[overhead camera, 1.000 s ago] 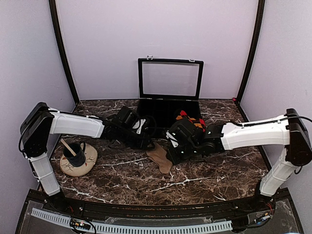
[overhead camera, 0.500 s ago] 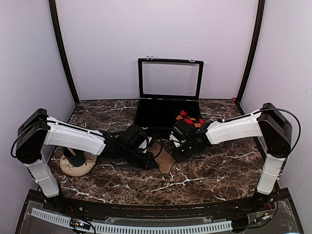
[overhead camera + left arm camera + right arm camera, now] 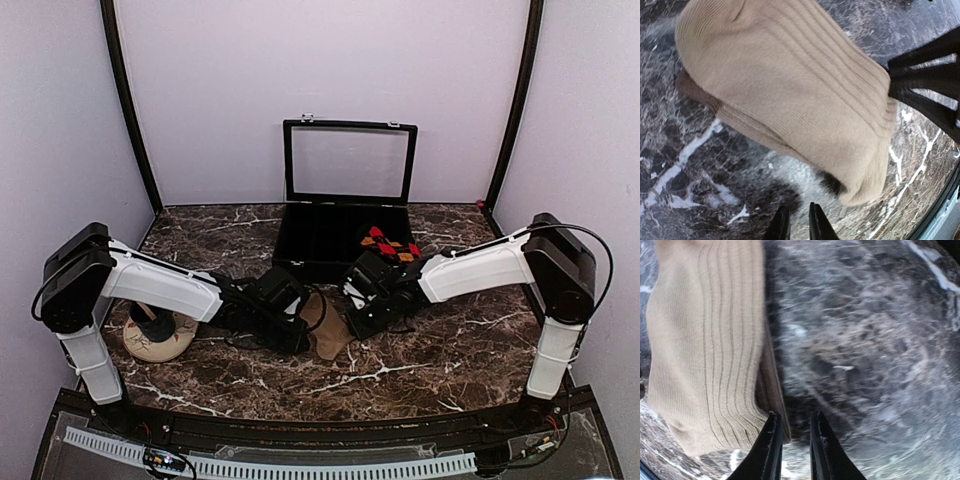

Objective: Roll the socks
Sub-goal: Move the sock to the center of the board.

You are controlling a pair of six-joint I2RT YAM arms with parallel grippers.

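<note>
1. change over the last second. my left gripper (image 3: 800,207) has moved from beside the black case (image 3: 310,235) forward to the tan sock (image 3: 326,325). its arm now crosses part of the cup (image 3: 150,316) on the round mat (image 3: 165,342). my right arm has folded so that its shoulder link stands upright. the tan sock has shifted and turned a little, still on the marble table (image 3: 430,370) in front of the case, between both grippers. the argyle sock (image 3: 388,245), earlier half covered by my right wrist, now shows more fully at the right part of the case.

2. end effector state.
- left: fingers set close, with a narrow slit between them. bare marble shows through it and no fabric is in it. the sock lies just beyond the tips.
- right gripper (image 3: 795,415): fingers also set close. the sock's brown hem lies against the inner side of one finger (image 3: 771,445). i cannot tell whether it is pinched.

3. limits of view. both wrist views are blurred and cut the tan sock off at the top edge. in the top view my fingertips merge with the dark wrists. the case interior is too dark to separate compartments.
</note>
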